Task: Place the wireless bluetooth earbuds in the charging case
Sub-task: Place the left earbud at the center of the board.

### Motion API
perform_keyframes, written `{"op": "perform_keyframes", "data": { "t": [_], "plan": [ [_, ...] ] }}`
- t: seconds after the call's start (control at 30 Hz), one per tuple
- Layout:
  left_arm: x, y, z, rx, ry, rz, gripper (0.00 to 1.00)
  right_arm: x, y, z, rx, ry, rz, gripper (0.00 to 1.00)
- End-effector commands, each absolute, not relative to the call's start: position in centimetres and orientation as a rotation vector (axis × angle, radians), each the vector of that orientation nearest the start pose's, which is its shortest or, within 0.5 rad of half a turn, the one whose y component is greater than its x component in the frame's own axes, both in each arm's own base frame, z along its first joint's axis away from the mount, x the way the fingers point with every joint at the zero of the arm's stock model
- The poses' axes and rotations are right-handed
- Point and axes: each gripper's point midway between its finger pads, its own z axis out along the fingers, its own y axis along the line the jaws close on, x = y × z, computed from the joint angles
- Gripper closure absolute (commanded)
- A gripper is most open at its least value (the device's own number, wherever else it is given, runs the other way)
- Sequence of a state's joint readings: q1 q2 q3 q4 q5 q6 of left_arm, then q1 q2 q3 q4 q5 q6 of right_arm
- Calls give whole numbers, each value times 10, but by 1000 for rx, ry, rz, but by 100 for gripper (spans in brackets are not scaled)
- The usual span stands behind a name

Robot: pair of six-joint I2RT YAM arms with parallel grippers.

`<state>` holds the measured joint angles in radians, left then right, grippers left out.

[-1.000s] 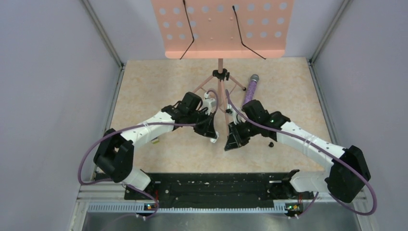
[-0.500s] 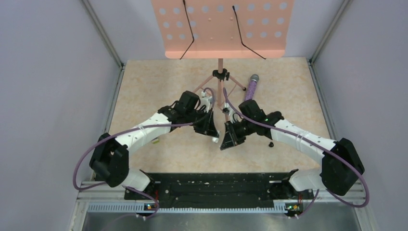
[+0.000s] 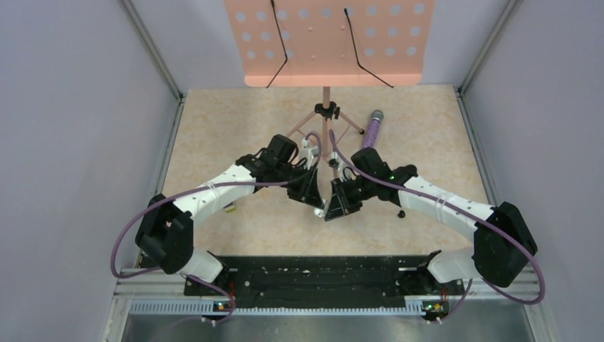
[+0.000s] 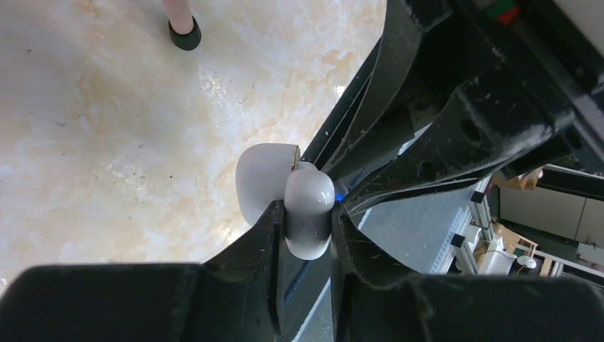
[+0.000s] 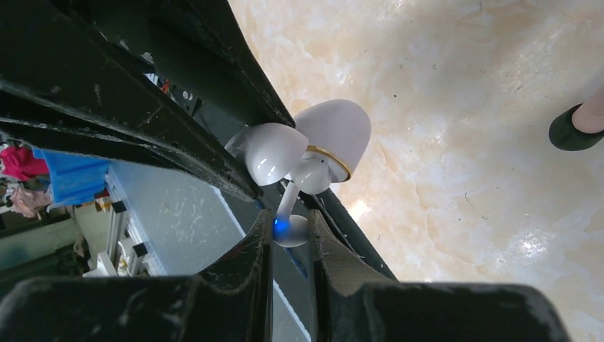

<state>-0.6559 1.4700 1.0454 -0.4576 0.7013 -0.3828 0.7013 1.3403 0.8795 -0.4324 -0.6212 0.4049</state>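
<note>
Two pincers meet tip to tip above the middle of the tabletop (image 3: pixel 214 135): the left pincer (image 3: pixel 317 205) and the right pincer (image 3: pixel 330 211). To both sides of them the surface runs open up to the metal rails (image 3: pixel 173 135) under the grey walls (image 3: pixel 71 142). On the far side the room is tighter, because the legs of the pink music stand (image 3: pixel 327 43) spread just behind the wrists. A purple microphone (image 3: pixel 370 132) lies near the right arm. A small dark thing (image 3: pixel 401 213) lies just beside the right forearm. The tabletop is beige, marbled and glossy. The charging case (image 4: pixel 308 206) is white and smooth and stands open in the air. The left pincer is closed tight on one of its halves. The other half (image 5: pixel 340 128), which has a thin gold rim, is swung away. The right pincer is closed narrowly on the stem of a white earbud (image 5: pixel 288 206), where a blue light glows. The head of the earbud is at the mouth of the case, between the two halves. Whether it already sits inside I cannot tell.
</note>
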Motion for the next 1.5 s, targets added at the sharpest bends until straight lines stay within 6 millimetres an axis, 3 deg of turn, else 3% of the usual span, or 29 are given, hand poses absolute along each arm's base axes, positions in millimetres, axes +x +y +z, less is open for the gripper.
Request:
{"op": "perform_keyframes", "data": {
  "t": [0.0, 0.77, 1.47],
  "plan": [
    [188, -311, 167, 768, 2488, -1342, 100, 164, 293, 139, -746, 2510, 1178, 98],
    [178, -314, 159, 773, 2578, -1425, 100, 163, 304, 150, -788, 2478, 1205, 98],
    [179, -317, 166, 751, 2572, -1453, 100, 160, 307, 138, -792, 2522, 1160, 98]
  ]
}}
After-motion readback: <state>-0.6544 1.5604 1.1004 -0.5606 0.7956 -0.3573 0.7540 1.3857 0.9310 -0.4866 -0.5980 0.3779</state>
